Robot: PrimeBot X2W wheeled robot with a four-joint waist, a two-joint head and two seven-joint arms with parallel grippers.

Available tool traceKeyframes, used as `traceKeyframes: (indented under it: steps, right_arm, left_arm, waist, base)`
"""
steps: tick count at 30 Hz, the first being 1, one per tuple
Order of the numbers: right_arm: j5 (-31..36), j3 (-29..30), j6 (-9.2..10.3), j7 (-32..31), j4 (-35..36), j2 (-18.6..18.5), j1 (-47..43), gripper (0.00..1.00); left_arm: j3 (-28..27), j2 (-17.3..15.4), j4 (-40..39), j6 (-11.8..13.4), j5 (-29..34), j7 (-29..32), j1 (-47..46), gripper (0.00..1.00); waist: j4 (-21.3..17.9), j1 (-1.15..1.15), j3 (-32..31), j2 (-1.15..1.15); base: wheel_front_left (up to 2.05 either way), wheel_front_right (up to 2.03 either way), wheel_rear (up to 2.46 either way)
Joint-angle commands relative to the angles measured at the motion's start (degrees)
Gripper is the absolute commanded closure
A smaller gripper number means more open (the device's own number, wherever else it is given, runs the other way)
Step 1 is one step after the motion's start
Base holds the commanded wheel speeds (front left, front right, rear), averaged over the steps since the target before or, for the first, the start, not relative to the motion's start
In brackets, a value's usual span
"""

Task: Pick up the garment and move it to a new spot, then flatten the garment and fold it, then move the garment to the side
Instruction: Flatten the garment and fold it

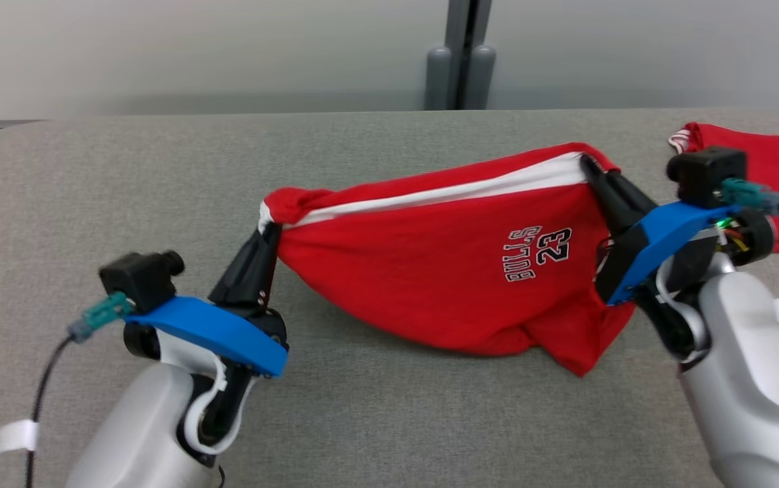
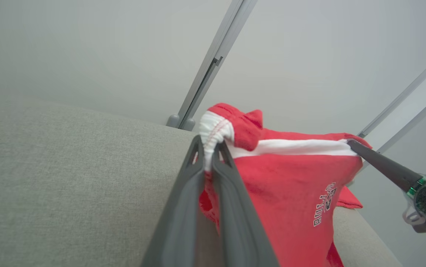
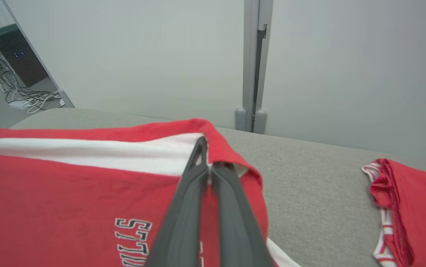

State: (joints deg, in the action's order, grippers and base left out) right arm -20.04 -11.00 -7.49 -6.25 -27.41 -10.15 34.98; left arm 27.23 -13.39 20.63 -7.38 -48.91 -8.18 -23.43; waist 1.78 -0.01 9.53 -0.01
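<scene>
Cables [image 3: 23, 99], perhaps, beyond taut garment [image 3: 68, 193]

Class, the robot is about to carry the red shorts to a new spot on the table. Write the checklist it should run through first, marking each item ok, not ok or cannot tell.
1. left gripper shut on one end of the red shorts: ok.
2. right gripper shut on the other end: ok.
3. waistband stretched between the two grippers, not sagging: ok.
4. Shorts hanging fully clear of the table: cannot tell; the lowest fold hangs at or very near the surface.
5. second red garment lying apart from the held shorts, off to the right: ok.
</scene>
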Motion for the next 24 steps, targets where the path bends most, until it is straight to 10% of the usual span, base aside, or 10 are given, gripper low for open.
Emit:
traceKeyframes:
  steps: [1,13,24]
  right_arm:
    - [0.50,1.52,-0.01,-1.72,3.42,-0.99,-1.58,1.00]
    - [1.25,2.42,0.00,-9.29,8.92,-2.86,11.81,1.00]
    - [7.20,-6.97,0.04,9.66,-2.18,-4.97,33.88,1.00]
  left_arm:
    - [-0.82,-1.21,-3.20,-0.10,-1.66,1.67,0.04,1.00]
    - [-6.06,-2.44,-3.14,3.00,-6.45,10.49,-18.67,1.00]
    - [-9.49,-4.57,8.74,2.52,-1.66,2.67,-36.33,1.00]
  waist:
    - [-0.95,0.01,-0.20,0.01]
    - [-4.12,0.01,6.63,0.01]
    - [-9.06,0.01,8.31,0.01]
  base:
    - [0.00,0.00,0.00]
    - [0.00,0.00,0.00]
    - [0.00,0.00,0.00]
